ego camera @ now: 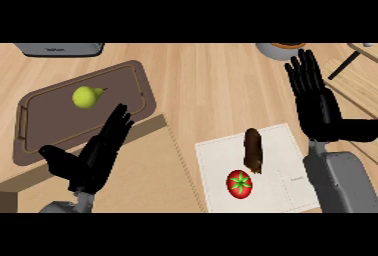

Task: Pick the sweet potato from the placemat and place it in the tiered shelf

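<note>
A dark brown sweet potato (253, 150) lies lengthwise on the white placemat (284, 150) at the lower right, just above a red tomato (238, 183). My right hand (317, 102) hovers open to the right of the sweet potato, fingers straight and pointing away, apart from it. At the lower left my left hand (96, 152) is open too, fingers stretched toward the upper right. The wooden tiered shelf (359, 77) shows only partly at the right edge, with a dark post.
A brown tray (44, 107) at the left holds a green pear (87, 97). A cardboard box lies under my left hand. A grey appliance (59, 48) and a bowl (284, 49) sit along the far edge.
</note>
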Available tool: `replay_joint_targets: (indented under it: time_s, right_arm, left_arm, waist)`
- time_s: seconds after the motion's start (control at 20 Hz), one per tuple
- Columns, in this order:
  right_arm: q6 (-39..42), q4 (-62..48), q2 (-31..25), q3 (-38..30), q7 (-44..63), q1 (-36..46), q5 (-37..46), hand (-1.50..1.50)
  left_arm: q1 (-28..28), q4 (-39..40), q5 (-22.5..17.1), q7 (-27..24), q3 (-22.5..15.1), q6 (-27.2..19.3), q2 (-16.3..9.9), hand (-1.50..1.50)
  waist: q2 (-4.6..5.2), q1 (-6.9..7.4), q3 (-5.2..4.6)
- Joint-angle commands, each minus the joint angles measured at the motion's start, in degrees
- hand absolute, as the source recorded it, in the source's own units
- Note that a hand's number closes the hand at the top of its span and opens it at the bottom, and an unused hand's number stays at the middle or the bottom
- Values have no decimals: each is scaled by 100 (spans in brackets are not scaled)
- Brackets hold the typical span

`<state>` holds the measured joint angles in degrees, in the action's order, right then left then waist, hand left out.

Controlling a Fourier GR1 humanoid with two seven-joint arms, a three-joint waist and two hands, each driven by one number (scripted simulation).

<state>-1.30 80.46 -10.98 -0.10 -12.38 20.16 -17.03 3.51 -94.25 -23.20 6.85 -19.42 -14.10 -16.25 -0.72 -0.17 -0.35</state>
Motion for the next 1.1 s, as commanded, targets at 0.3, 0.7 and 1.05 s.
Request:
replay_joint_targets:
  time_s: [0.3, 0.7, 1.05]
  right_arm:
    - [-1055, -528, -2494, 793, 1462, 648, 3516, 150]
    - [-328, 1222, -1335, 1399, 3886, 908, 2824, -150]
    - [980, 1350, -1260, 2450, 6543, 1806, 3063, -150]
  left_arm:
    - [386, 165, 422, 18, 683, -180, -727, 0]
    - [1280, 694, 238, 573, 1333, 128, -1014, 0]
    - [959, 780, 311, 220, 1235, 298, -906, 0]
  waist:
    - [16, -113, -144]
    - [39, -98, 29]
    - [10, -5, 7]
